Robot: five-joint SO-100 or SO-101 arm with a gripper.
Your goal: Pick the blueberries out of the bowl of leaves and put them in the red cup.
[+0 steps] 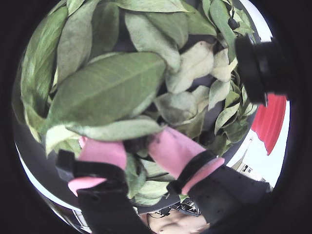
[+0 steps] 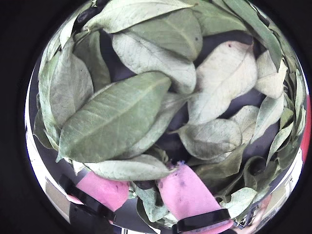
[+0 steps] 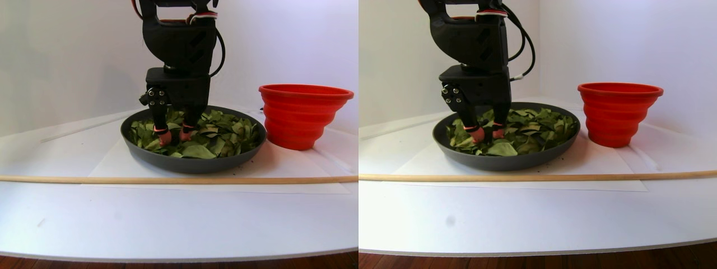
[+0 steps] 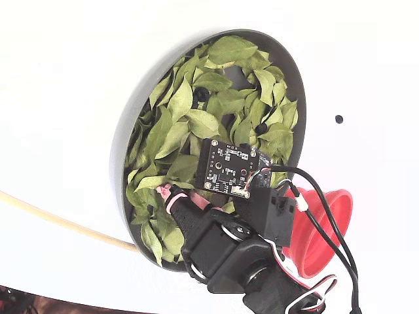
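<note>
Pink-padded fingertips (image 1: 170, 151) of the gripper (image 1: 139, 146) reach down into the leaves (image 1: 107, 90) in a wrist view, set apart with a dark, shadowed gap between them; whether a berry sits in that gap cannot be told. One of the blueberries (image 1: 208, 137) lies among the leaves just right of the right-hand pad, and another (image 1: 233, 23) shows near the top right, while a slice of the red cup (image 1: 269, 122) appears at the right edge beyond the rim of the bowl (image 1: 36, 156). In another wrist view the gripper (image 2: 146, 187) again shows its pads parted at the bottom of the picture, pressing among large pale and mid green leaves (image 2: 117, 117) that nearly cover the dark bowl (image 2: 41, 163). In the stereo pair view the gripper (image 3: 172, 136) stands upright in the left part of the grey bowl (image 3: 190, 162), its tips down among the leaves (image 3: 224, 134), and the red cup (image 3: 299, 115) stands just beside the bowl on the right, on the white table (image 3: 168, 218), with a thin wooden rod (image 3: 168, 180) lying across in front. In the fixed view from above, several blueberries (image 4: 201, 95) lie bare among the leaves (image 4: 190, 124) in the bowl (image 4: 298, 85), the gripper (image 4: 173, 193) sits low among leaves at the bowl's lower part, and the red cup (image 4: 327, 229) stands partly hidden behind the arm.
</note>
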